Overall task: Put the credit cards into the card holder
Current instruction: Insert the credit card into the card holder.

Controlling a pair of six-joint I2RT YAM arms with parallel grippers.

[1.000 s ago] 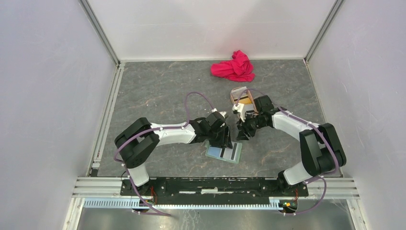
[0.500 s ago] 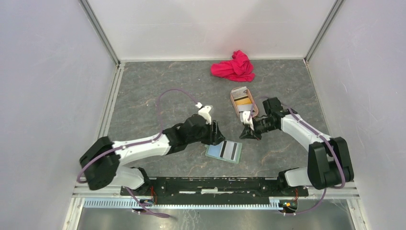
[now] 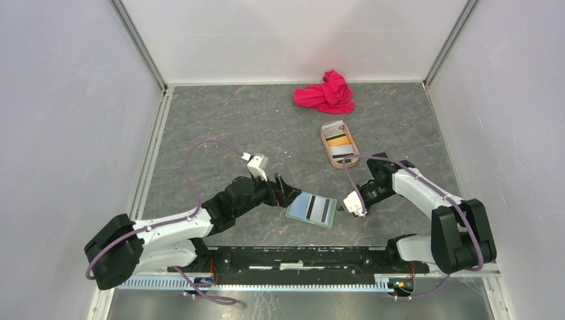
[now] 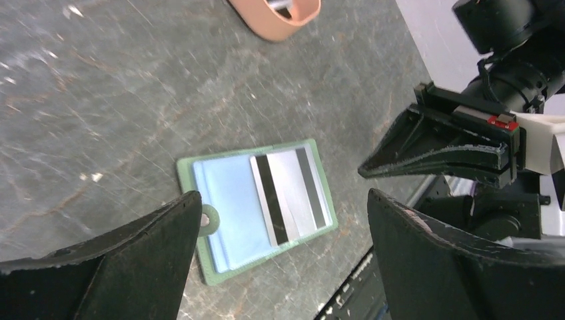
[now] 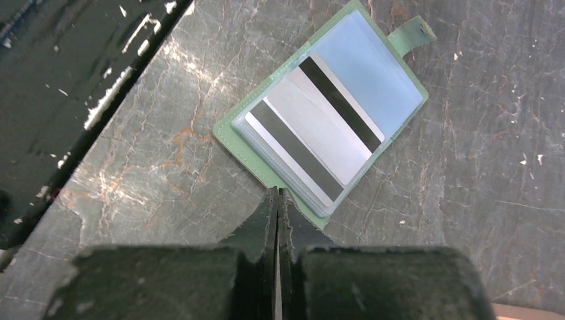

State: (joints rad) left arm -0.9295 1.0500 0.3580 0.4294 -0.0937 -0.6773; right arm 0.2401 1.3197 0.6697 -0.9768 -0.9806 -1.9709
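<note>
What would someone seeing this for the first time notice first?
The bright red cloth at the far edge of the table stands out most. Near the front, the green card holder lies open showing two black-striped cards, the open left gripper and shut right gripper flanking it.

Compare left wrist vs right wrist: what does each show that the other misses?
Left wrist only: the left gripper with jaws open, and the right gripper seen from the side, to the right of the card holder.
Right wrist only: a look straight down the right gripper's shut jaws, tips at the holder's edge.
Both: the open card holder on the table, with black-striped cards on it.
</note>
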